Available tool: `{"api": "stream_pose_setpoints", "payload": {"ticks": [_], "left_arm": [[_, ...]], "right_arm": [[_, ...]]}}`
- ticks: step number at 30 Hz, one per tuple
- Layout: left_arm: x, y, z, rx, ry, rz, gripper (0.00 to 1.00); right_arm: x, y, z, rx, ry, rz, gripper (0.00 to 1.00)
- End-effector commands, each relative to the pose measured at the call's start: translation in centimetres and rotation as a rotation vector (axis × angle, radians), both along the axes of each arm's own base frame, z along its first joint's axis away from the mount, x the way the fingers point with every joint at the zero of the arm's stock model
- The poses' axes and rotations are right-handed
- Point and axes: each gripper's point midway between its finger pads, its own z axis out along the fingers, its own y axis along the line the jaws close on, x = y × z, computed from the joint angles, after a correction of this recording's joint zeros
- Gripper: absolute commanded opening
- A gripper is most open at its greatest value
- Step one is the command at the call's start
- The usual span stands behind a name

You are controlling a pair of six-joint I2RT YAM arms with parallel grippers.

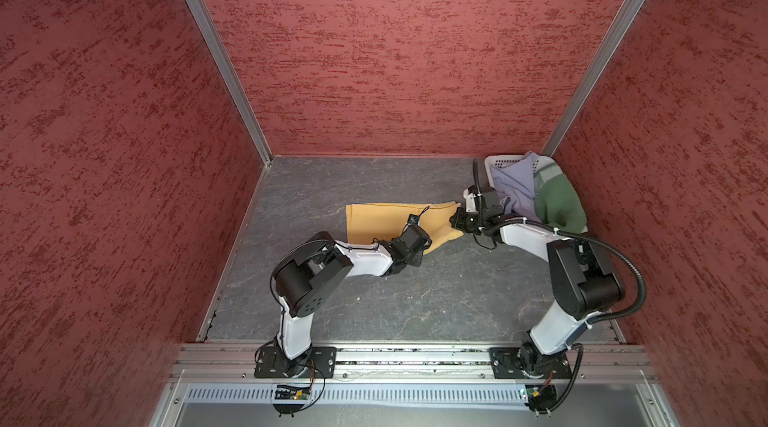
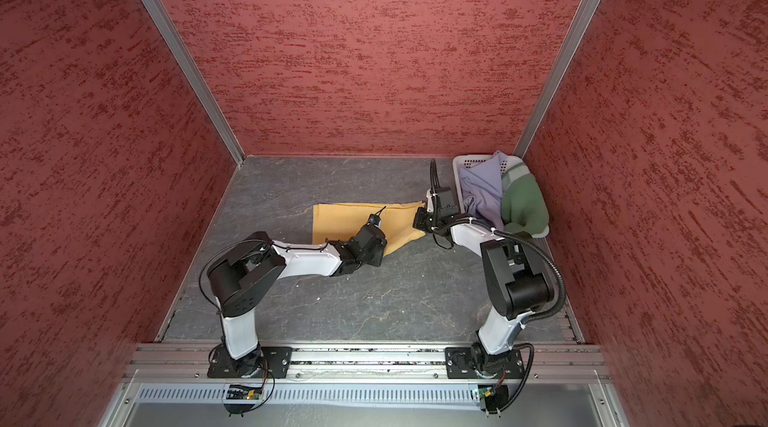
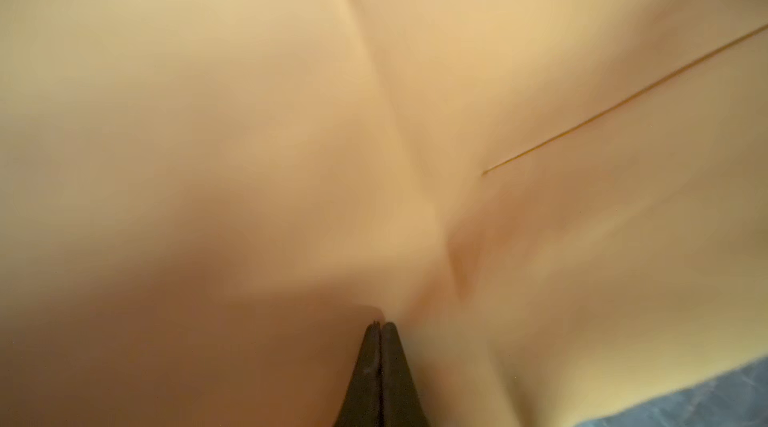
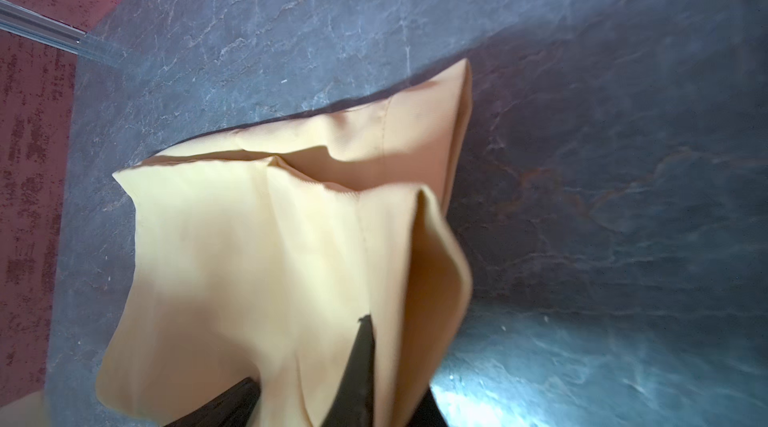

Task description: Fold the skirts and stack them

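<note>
**Tool tips at the mustard skirt, two more skirts in the basket**

Closest to our left wrist lens, the left tool shows two black fingers pressed together into one point. The tips touch the mustard skirt, which fills nearly that whole view. Creases in the cloth run in toward the tips (the picture is soft there, so we cannot tell whether any fabric is caught between them).

In both top views this skirt lies mostly flat on the grey surface. It spreads out past the left tool and reaches across to the right tool, which sits at the skirt's end.

The right tool pinches that end. In the right wrist view one dark finger lies against the fabric. The cloth wraps around it and is raised off the surface, with its layers gaping open.

Just beside the right tool, on the side away from the left tool, the white basket stands in the corner of the surface. We see two crumpled skirts in it, side by side:
- The lavender-grey skirt is nearer the right tool.
- The dark green skirt is farther from the right tool (its lighter waistband shows on top).

Neither tool touches these two.
</note>
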Motion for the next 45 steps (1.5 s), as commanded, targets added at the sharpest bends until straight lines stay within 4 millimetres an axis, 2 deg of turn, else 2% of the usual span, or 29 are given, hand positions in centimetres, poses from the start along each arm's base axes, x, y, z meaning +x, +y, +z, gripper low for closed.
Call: {"api": "stream_pose_setpoints", "payload": {"ticks": [1, 7, 11, 14, 18, 20, 25, 27, 31, 41, 45], "left_arm": [[-0.7, 0.0, -2.2, 0.018, 0.061, 0.027, 0.0], [-0.4, -2.5, -2.0, -0.065, 0.067, -0.02, 0.0], [0.3, -3.7, -0.1, -0.134, 0.042, -0.035, 0.0], [1.0, -3.4, 1.6, -0.17, 0.025, -0.029, 0.0], [2.1, -1.2, 3.6, -0.184, 0.001, 0.011, 0.0], [2.4, 0.5, 4.0, -0.176, -0.005, 0.043, 0.0], [1.7, 5.2, 3.6, -0.111, -0.01, 0.119, 0.0], [1.2, 6.5, 3.1, -0.1, -0.006, 0.132, 0.0], [0.4, 7.8, 1.4, -0.078, 0.0, 0.145, 0.0], [0.0, 7.3, -0.7, -0.105, 0.022, 0.149, 0.0], [-0.2, 7.1, -1.2, -0.095, 0.031, 0.14, 0.0]], "right_arm": [[0.0, -1.6, 1.9, -0.092, -0.06, -0.015, 0.0], [-0.4, -3.0, 4.1, -0.191, -0.093, -0.009, 0.0], [-0.4, -4.2, 4.8, -0.286, -0.088, -0.01, 0.0], [-0.2, -5.3, 5.1, -0.353, -0.096, -0.027, 0.0], [0.3, -6.1, 6.1, -0.415, -0.126, -0.04, 0.0], [0.6, -6.4, 6.8, -0.436, -0.144, -0.047, 0.0], [1.5, -6.7, 8.3, -0.471, -0.182, -0.054, 0.0], [1.9, -6.6, 8.8, -0.471, -0.192, -0.051, 0.0], [2.1, -5.3, 9.8, -0.435, -0.222, -0.01, 0.0], [1.5, -0.6, 11.7, -0.331, -0.257, 0.083, 0.0], [1.0, 2.5, 12.5, -0.238, -0.261, 0.119, 0.0]]}}
